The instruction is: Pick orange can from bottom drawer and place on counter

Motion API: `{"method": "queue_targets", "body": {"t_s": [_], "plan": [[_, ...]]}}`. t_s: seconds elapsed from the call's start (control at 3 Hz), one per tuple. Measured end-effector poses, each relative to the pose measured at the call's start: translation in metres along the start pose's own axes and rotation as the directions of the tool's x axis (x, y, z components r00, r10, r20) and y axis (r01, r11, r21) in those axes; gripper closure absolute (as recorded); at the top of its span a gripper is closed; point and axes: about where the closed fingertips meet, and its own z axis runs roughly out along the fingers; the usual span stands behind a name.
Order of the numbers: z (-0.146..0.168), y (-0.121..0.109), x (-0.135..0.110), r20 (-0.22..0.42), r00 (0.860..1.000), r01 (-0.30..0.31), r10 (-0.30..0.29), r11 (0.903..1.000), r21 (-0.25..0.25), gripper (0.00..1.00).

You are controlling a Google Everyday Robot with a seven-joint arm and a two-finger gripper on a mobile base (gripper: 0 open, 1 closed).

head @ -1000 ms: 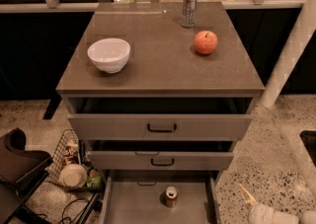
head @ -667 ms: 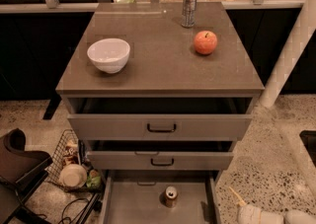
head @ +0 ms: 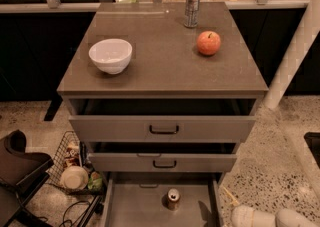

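Observation:
The orange can (head: 173,198) stands upright on the grey floor of the bottom drawer (head: 135,207), which is pulled open at the bottom of the view. The counter (head: 160,66) is the grey-brown top of the cabinet above it. My gripper (head: 234,201) comes in at the bottom right corner on a white arm. It is just right of the open drawer's right wall and apart from the can, holding nothing that I can see.
On the counter are a white bowl (head: 110,55), a red-orange fruit (head: 208,42) and a tall silver can (head: 191,7). The two upper drawers stand slightly open. A wire basket (head: 70,168) and a dark chair (head: 17,171) are left of the cabinet; a white post (head: 292,56) is at right.
My gripper and its white arm have shifted left, closer to the open bottom drawer. The can and the things on the counter have not moved.

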Motion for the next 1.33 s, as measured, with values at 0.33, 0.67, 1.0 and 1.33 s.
{"method": "queue_targets", "body": {"t_s": [0.33, 0.67, 1.0, 1.33], "plan": [[0.035, -0.001, 0.013, 0.024, 1.0, -0.017, 0.017, 0.9991, -0.038, 0.0], [0.063, -0.001, 0.023, 0.042, 0.998, -0.032, 0.035, 0.9968, -0.073, 0.0], [0.087, -0.005, 0.033, 0.05, 0.997, -0.051, 0.056, 0.9943, -0.093, 0.0], [0.111, -0.009, 0.044, 0.066, 0.995, -0.072, 0.079, 0.992, -0.104, 0.0]]}}
